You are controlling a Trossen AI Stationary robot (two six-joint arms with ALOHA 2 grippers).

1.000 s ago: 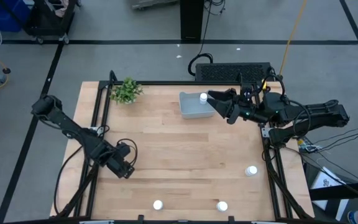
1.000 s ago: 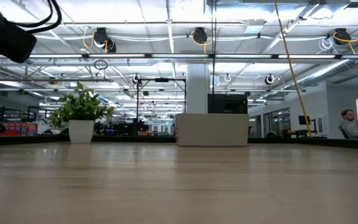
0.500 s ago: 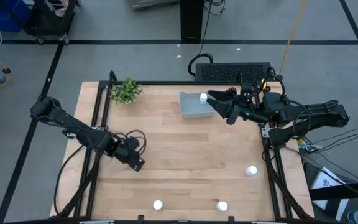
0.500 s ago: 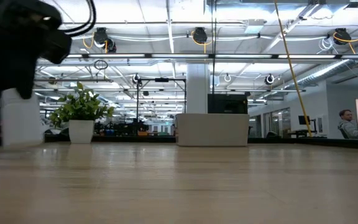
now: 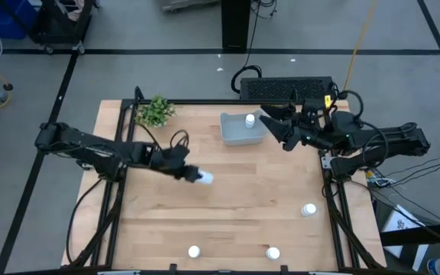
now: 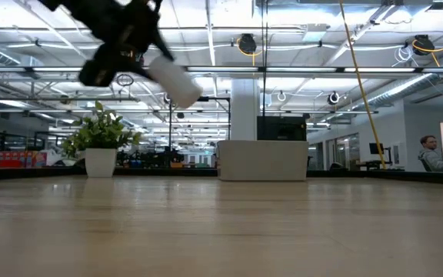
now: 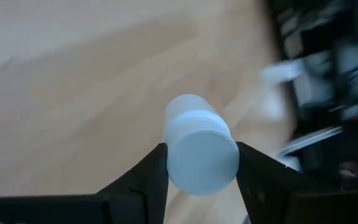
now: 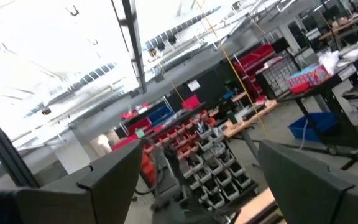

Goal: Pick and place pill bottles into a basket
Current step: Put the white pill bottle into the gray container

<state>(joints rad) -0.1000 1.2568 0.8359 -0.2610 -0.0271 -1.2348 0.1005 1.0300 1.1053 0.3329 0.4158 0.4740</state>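
Left gripper clenched on small white cylindrical pill bottle, airborne; right gripper, jaws spread, beside pale grey-blue rectangular basket.

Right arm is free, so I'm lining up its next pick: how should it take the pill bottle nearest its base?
Grip the pill bottle across its round body just under the cap, coming straight down. It stands upright and alone on the table, so every side is free.
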